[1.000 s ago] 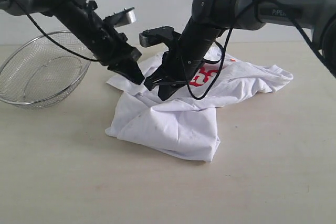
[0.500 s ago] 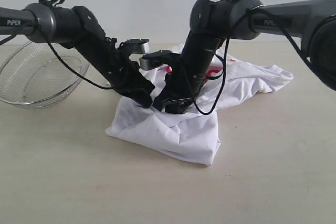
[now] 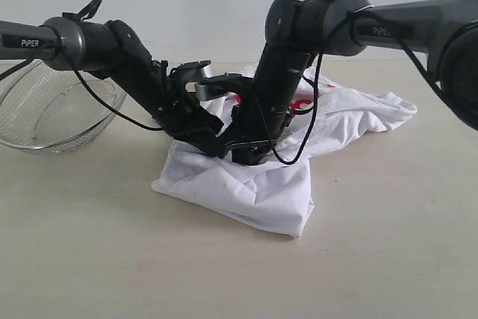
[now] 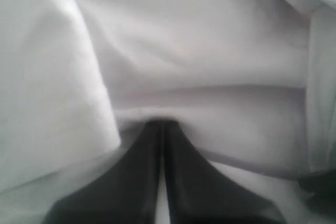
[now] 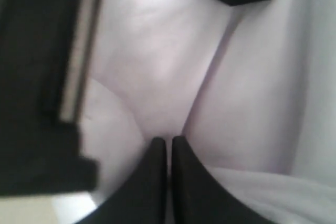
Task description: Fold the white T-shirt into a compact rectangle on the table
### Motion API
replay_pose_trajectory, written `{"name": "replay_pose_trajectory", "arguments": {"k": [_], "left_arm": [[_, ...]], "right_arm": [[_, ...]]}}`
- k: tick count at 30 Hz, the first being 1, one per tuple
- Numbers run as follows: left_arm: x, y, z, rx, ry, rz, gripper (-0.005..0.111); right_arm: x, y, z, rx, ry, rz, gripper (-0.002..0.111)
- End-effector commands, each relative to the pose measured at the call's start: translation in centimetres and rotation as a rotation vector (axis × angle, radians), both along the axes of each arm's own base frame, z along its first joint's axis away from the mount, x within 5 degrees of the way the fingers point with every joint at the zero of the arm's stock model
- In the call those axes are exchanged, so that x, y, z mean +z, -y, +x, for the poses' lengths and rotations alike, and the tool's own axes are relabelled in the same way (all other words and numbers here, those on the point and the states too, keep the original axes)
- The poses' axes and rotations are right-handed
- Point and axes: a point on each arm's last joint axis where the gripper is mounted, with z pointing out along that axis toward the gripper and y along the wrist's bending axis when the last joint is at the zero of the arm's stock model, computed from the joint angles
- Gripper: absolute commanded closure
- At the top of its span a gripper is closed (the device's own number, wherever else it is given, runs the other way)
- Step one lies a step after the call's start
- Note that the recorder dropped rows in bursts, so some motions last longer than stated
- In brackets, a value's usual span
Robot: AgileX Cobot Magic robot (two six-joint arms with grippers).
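- White T-shirt (image 3: 246, 184): lies crumpled mid-surface (image 3: 373, 259), nearer the edge along the wall. A partly folded bundle sits in front, and a loose layer with red lettering trails towards the right edge.
- Left pincer (image 3: 213, 147): clenched, jaws pressed together, tips sunk into a crease on top of the bundle. I cannot tell whether any cloth is caught between them.
- Right pincer (image 3: 250, 156): also clenched, just beside the left one, tips against a fold. No held cloth is discernible.
- Wire basket (image 3: 52, 110): near the left edge, apart from the shirt.
- Step in hand, as I judge it: mid-fold, with both tips pressing at the bundle's upper seam. The shape is far from a rectangle.
- Next move, in my judgement: I must flatten the trailing layer, take one edge per pincer, and carry it over evenly and low, since thin cloth slips.
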Motion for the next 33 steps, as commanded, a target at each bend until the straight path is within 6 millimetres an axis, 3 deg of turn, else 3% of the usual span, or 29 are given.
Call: {"name": "replay_pose_trajectory", "arguments": {"k": [1,6,13,21,26,29,33], "left_arm": [[-1.4,-1.4,0.7,0.042,-0.013,0.043,0.102],[-1.1,-1.7,0.9,0.044,-0.014,0.036,0.102],[-1.0,-1.6,0.9,0.056,-0.020,0.017,0.102],[-0.6,-1.6,1.2,0.056,-0.007,0.006,0.102],[0.0,-1.4,1.5,0.049,0.010,-0.003,0.102],[0.2,-1.4,1.6,0.043,0.008,-0.006,0.102],[0.3,-1.3,1.5,0.043,-0.002,-0.014,0.102]], "right_arm": [[3.0,-0.6,-1.5,0.016,0.024,0.009,0.108],[3.3,0.5,-3.5,0.037,0.000,-0.053,0.108],[0.2,2.4,-5.7,0.083,-0.087,-0.193,0.108],[4.5,2.1,-6.2,0.075,0.002,-0.113,0.108],[7.1,0.8,-7.0,0.085,0.018,0.085,0.107],[7.3,0.1,-7.4,0.138,0.035,0.095,0.090],[6.8,-1.2,-7.0,0.175,0.166,0.030,0.048]]}}
